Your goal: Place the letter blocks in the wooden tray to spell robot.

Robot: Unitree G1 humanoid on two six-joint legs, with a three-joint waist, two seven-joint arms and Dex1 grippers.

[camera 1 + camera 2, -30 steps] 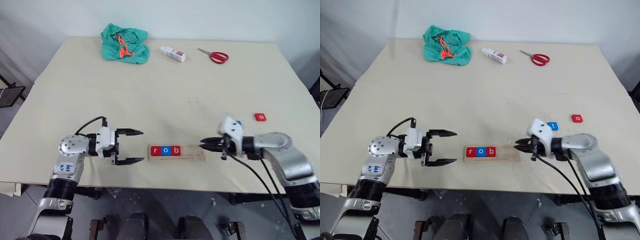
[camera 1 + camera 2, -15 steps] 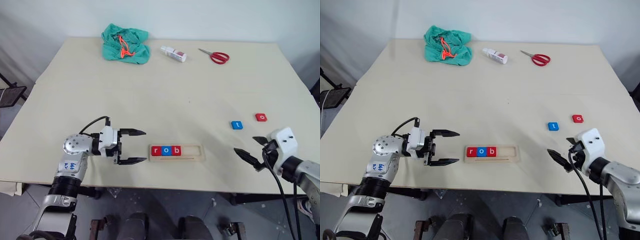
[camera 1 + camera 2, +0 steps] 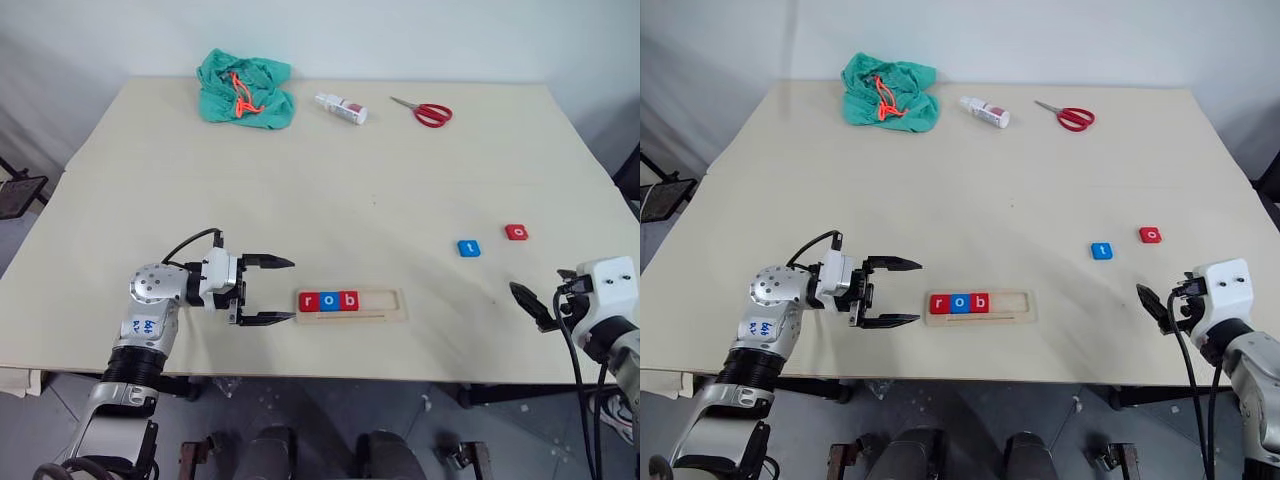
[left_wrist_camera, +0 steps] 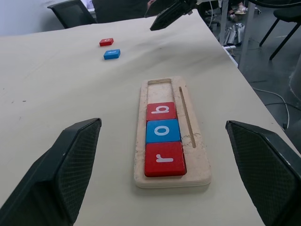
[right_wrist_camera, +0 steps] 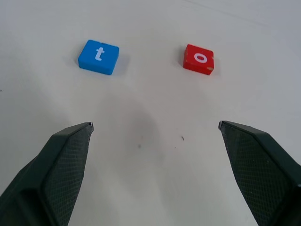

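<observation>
The wooden tray (image 3: 386,303) lies near the table's front edge. Its left part holds a red r block (image 3: 308,301), a blue o block (image 3: 329,301) and a red b block (image 3: 350,300). The tray's right part is bare. A blue t block (image 3: 469,248) and a red o block (image 3: 516,232) lie loose on the table to the right. My left gripper (image 3: 292,290) is open just left of the tray, pointing at its end. My right gripper (image 5: 155,124) is open and empty near the right front edge, facing the two loose blocks.
At the table's far side lie a green cloth with an orange cord (image 3: 245,88), a small white bottle (image 3: 341,107) and red scissors (image 3: 425,111). The table's front edge (image 3: 400,378) runs just below the tray.
My right gripper left the tray's right end, swung right toward the table's front right, turned to point forward and opened. The left arm has stayed put.
</observation>
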